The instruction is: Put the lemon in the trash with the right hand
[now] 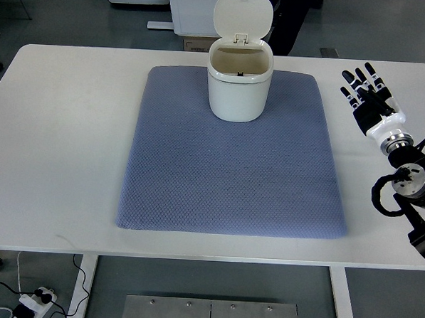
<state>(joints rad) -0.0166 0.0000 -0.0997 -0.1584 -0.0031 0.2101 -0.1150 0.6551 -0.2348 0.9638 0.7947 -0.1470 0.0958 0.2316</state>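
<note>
Lemon unseen, maybe inside trash bin (237,89), right hand (366,92) apart

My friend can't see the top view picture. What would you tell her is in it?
A small white trash bin with its lid open stands at the far edge of a blue mat on a white table. The robot's right hand is at the right, fingers spread, holding nothing.

trash bin (236,89): cream-white | mat (233,174): blue-grey, fine diamond weave | table (63,144): white | right hand (366,92): black-white
</note>
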